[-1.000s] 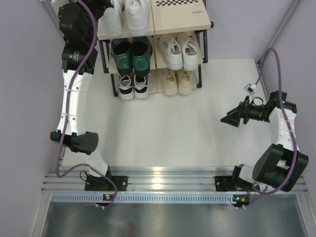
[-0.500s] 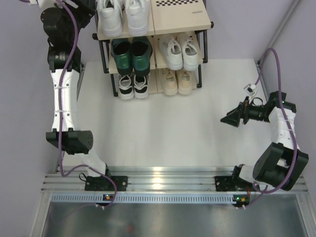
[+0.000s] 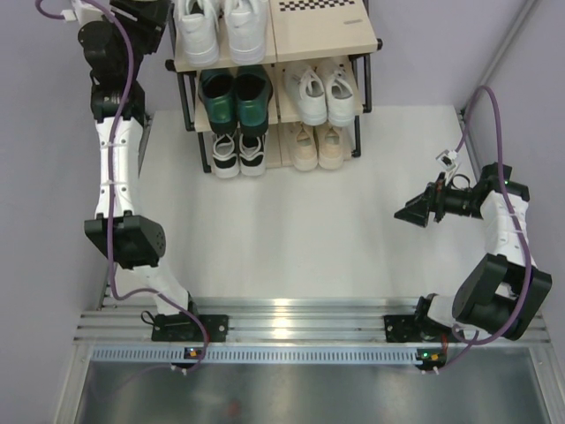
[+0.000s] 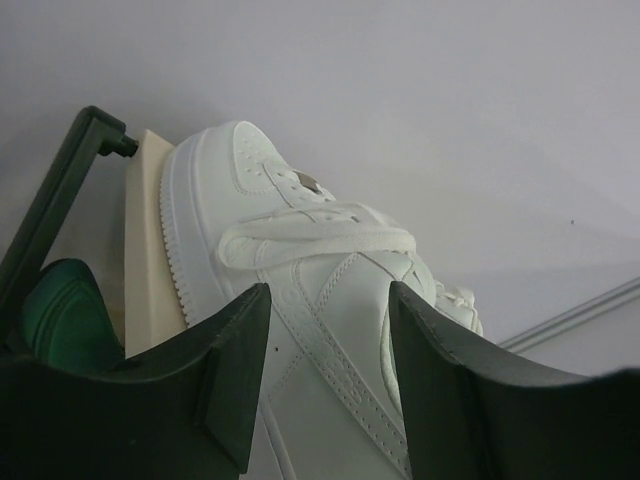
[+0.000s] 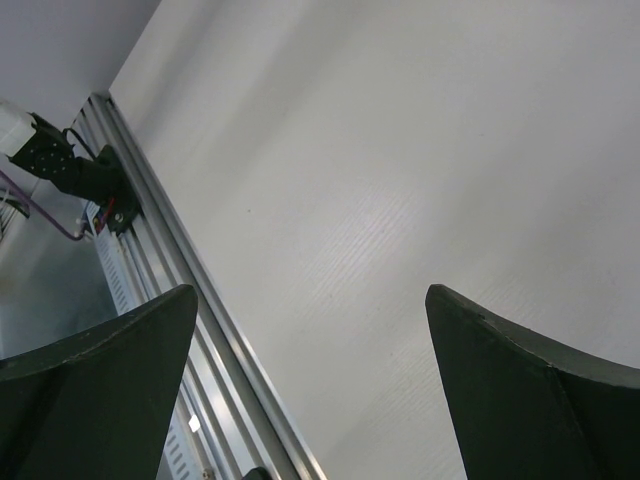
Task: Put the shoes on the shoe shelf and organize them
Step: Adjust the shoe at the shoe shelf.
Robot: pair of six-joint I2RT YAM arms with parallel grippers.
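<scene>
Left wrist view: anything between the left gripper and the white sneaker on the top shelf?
Nothing visible. The white sneaker shows directly past the open fingers of the left gripper, on the shelf's top board. The black frame tube stands off to the side, clear of that line.

Two white sneaker pairs [image 3: 221, 26], one green pair [image 3: 234, 95], one black-and-white pair [image 3: 238, 152], apparently one beige pair [image 3: 318, 147], one shelf [image 3: 322, 34].

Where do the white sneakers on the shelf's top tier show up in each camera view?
Top external: the top-tier white sneakers sit at the upper edge, on the left half of the shoe shelf.
Left wrist: one of them fills the centre, framed by the left claw.
Right wrist: not in it.
Shared landmark: the dark green shoe one tier below, in top and left wrist views.
</scene>
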